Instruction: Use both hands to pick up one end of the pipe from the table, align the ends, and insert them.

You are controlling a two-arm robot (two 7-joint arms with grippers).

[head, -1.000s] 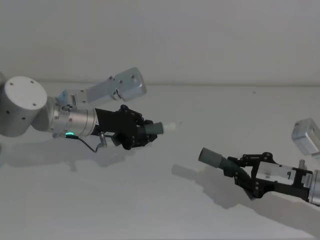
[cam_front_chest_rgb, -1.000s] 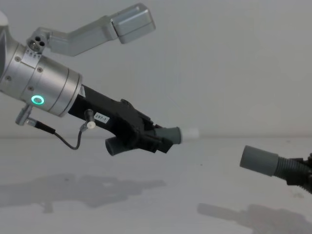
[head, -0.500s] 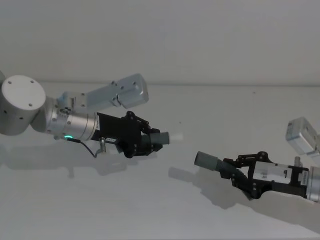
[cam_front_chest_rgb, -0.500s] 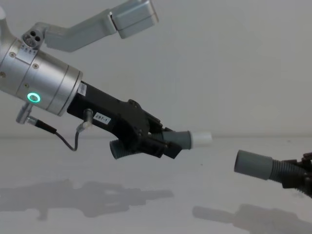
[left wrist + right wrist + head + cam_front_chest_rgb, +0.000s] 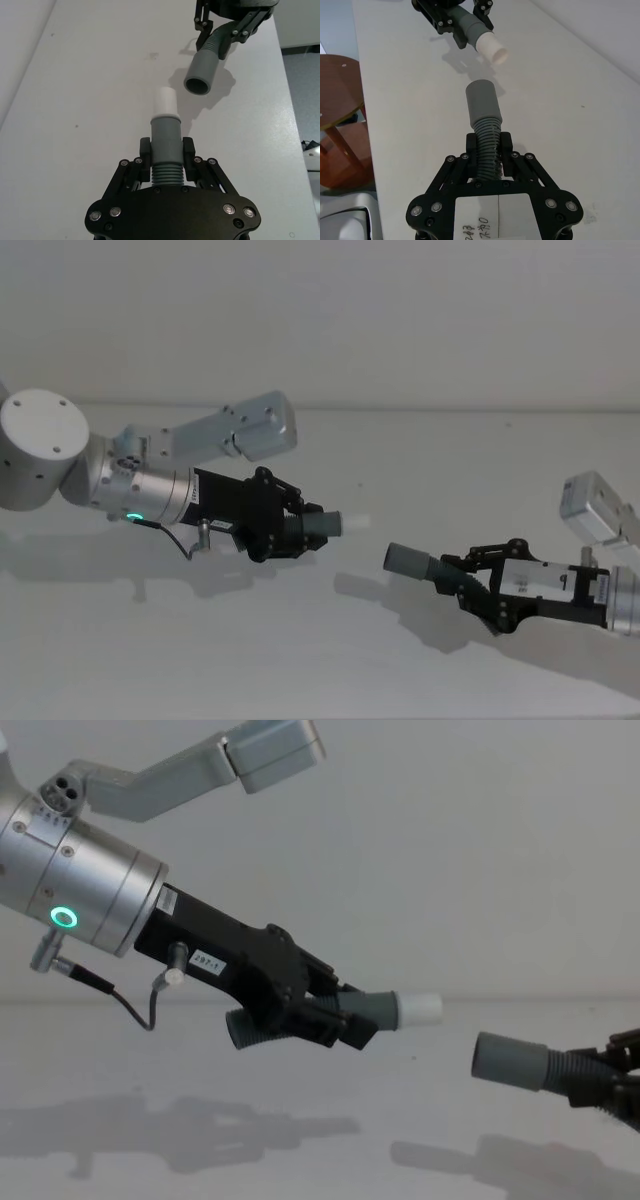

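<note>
Both pipe pieces hang above the white table. My left gripper is shut on the smooth part of one dark grey pipe piece, whose grey collar ends in a narrow white tip. My right gripper is shut on the ribbed bend of the other piece. Its open grey collar points at the white tip. The two ends face each other with a small gap, the collar slightly lower.
A brown round stool stands beside the table in the right wrist view. Shadows of both arms lie on the table under them.
The left gripper has carried its piece rightward and slightly down. The right gripper has brought its piece leftward. The gap between white tip and open collar has shrunk.
</note>
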